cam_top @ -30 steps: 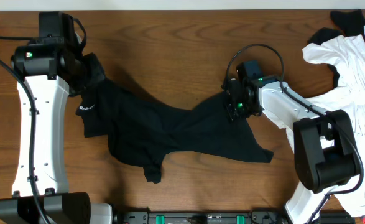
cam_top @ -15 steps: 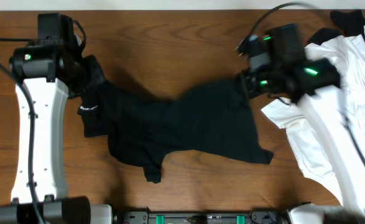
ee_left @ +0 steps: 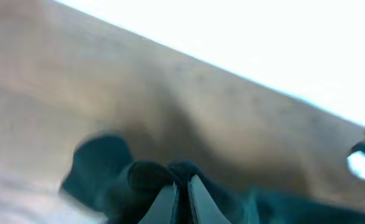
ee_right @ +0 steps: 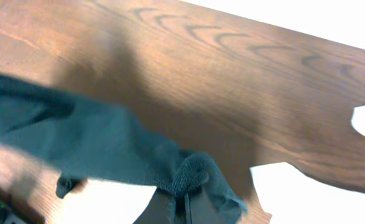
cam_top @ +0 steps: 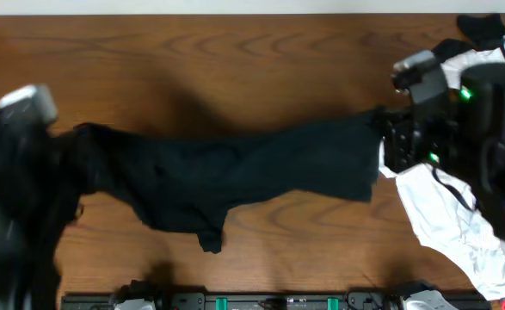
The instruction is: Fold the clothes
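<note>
The soft black fabric shirt (cam_top: 235, 168) is stretched taut over the brown wooden bench (cam_top: 235, 60), its long axis running 9 to 3 o'clock. The left gripper (ee_left: 181, 194) has its jaws clamped on the 9 o'clock end, and the right gripper (ee_right: 183, 208) has its jaws pinched on the 3 o'clock end. Crumpled white fabric garments (cam_top: 428, 220) lie at 4 o'clock.

No writing, label, brand or number can be read in any view. The black shirt (cam_top: 235, 176) shows only plain dark cloth from overhead, and the left wrist view is too blurred to make out any print.
</note>
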Controlling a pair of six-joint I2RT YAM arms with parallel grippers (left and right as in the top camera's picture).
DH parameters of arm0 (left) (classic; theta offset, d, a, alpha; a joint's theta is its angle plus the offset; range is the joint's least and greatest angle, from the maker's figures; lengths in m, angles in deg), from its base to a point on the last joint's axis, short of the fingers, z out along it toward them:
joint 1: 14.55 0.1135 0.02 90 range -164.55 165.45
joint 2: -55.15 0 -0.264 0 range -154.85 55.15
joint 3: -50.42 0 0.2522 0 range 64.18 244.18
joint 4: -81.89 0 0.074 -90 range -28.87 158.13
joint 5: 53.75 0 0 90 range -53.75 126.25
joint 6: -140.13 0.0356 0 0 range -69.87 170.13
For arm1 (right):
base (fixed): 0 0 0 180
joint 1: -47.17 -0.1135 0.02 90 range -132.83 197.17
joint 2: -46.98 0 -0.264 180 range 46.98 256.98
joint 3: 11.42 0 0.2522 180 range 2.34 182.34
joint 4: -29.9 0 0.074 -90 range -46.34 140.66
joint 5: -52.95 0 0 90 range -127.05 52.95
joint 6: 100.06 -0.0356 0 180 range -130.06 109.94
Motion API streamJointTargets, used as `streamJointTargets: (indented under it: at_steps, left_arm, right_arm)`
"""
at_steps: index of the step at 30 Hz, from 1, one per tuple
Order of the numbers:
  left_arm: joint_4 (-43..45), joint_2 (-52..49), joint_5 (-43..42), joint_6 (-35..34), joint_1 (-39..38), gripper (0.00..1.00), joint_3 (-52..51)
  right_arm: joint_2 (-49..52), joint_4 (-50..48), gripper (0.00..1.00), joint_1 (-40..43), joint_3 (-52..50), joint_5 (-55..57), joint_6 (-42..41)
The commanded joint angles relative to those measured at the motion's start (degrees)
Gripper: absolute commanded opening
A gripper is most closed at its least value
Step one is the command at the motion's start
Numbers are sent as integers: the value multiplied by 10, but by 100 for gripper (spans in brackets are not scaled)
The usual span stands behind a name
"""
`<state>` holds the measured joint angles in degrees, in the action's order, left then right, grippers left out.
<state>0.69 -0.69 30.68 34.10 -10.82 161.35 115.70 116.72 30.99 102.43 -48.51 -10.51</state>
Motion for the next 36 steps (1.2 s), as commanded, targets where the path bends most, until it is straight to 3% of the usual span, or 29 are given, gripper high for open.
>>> streamJointTargets:
  at_steps: [1, 6, 27, 36]
  left_arm:
    - [29, 57, 13, 10, -1, 6, 5]
    - [65, 109, 63, 7, -1, 6, 5]
    - [20, 113, 60, -23, -1, 6, 5]
    - [1, 21, 32, -31, -1, 6, 5]
  right_arm:
    - [-36, 3, 1, 4, 17, 28, -13]
    - [-71, 17, 1, 4, 17, 82, -26]
    - [-81, 50, 1, 4, 19, 99, -47]
    - [12, 50, 1, 4, 19, 96, -35]
